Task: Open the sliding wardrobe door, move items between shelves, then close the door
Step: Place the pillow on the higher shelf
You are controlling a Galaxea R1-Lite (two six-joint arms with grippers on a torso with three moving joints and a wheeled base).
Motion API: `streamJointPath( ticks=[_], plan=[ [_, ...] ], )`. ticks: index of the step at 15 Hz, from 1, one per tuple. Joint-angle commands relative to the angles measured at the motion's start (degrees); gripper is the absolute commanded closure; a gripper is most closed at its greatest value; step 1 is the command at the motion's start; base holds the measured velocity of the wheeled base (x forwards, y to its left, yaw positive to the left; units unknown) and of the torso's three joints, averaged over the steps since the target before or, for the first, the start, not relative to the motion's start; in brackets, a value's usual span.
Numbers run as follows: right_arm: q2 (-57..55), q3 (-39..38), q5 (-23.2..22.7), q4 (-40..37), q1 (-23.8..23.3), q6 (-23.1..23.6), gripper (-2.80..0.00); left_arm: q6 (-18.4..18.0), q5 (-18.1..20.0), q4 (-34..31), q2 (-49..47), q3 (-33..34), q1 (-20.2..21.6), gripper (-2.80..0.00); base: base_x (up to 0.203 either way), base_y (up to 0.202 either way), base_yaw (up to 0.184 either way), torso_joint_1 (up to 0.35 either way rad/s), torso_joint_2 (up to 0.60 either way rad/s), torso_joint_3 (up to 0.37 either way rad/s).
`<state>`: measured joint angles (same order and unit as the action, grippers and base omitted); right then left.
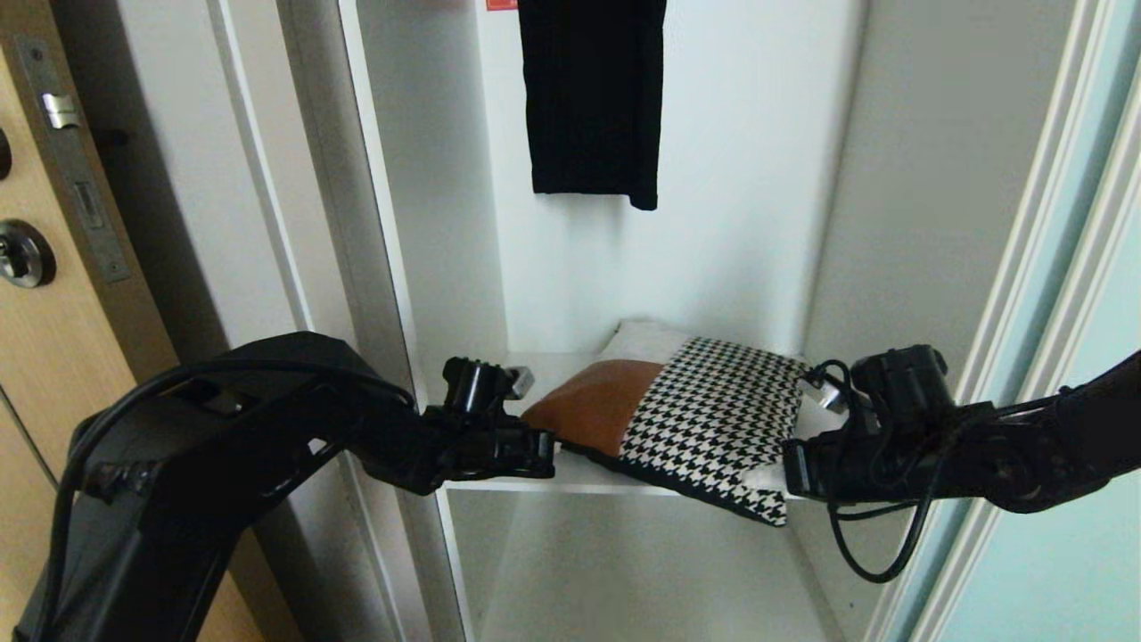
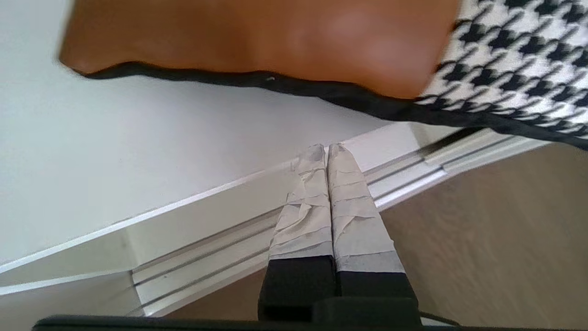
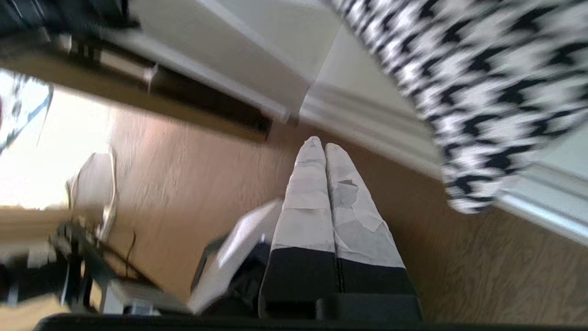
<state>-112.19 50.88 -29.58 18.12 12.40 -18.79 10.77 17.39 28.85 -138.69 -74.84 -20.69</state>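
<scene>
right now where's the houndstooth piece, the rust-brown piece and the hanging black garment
black-and-white houndstooth fabric piece [image 1: 713,415], head view, middle of its patterned face
rust-brown fabric piece [image 1: 593,406], head view, centre of its top
long narrow black hanging garment [image 1: 593,98], head view, mid-cloth

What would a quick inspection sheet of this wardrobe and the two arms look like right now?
Surface: white shelf, cushion's corner overhanging its front edge.
Job's things: patchwork cushion lying on the shelf, rust-brown and houndstooth showing; sliding wardrobe door pushed aside at right.
Clutter: black garment hanging above.
Grippers: left gripper fingers shut, empty, at cushion's left end; right gripper fingers shut, empty, at right end.
Cables: black cable looping under right arm.
Surroundings: tan wooden door at left.
</scene>
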Motion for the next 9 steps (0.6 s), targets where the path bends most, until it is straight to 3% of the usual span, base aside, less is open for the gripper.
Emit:
streamJointPath(
  ticks=[1,6,9],
  plan=[
    [-3.11,-0.60,-0.71,-0.39,0.91,1.45,0.00,0.15,0.10,0.16,-0.27,-0.04,-0.05,0.00,0.000,0.000,0.000,0.000,0.00,0.000],
    [-9.60,0.53,0.79,-0.73,1.24,2.44,0.00,0.12,-0.03,0.24,-0.62,0.21,-0.05,0.00,0.000,0.000,0.000,0.000,0.00,0.000],
    [-14.30,6.27,5.99,-0.97,1.30,1.89,0.00,0.11,0.10,0.37,0.05,0.28,-0.05,0.00,0.000,0.000,0.000,0.000,0.00,0.000]
  ],
)
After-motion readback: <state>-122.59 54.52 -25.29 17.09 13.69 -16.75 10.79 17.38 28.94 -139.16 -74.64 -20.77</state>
